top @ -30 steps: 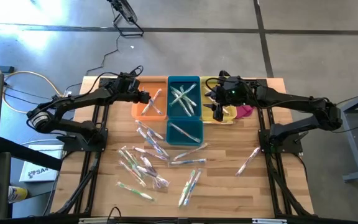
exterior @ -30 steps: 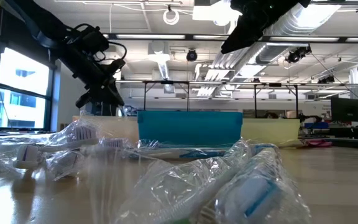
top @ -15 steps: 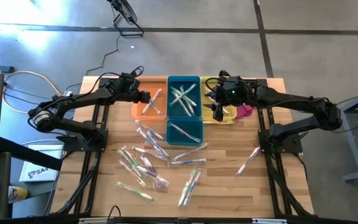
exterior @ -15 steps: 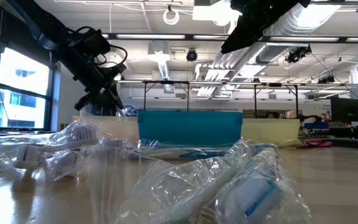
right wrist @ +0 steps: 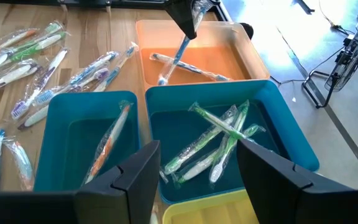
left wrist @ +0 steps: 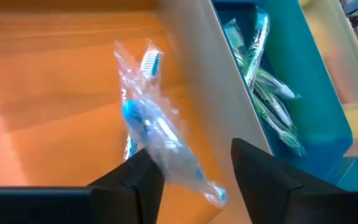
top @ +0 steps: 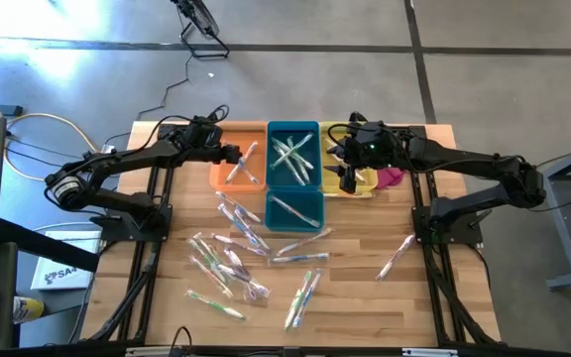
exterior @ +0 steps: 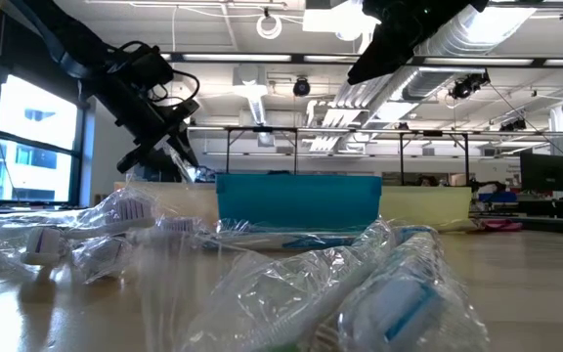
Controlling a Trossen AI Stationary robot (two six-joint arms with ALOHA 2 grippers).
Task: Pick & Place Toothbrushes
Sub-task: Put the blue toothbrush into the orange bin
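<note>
Releasing: left gripper over orange bin, jaws spread, blue toothbrush dropping between them. Advise lifting straight up so the wrapper doesn't snag. Right gripper waits parted over yellow bin, empty.

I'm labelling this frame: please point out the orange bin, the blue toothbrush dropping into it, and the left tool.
orange bin point(right wrist: 229, 50): right wrist view, bare floor near its far wall.
blue toothbrush point(left wrist: 148, 127): left wrist view, middle of its wrapped handle.
left tool point(left wrist: 194, 177): left wrist view, midway between its open fingertips.
</note>
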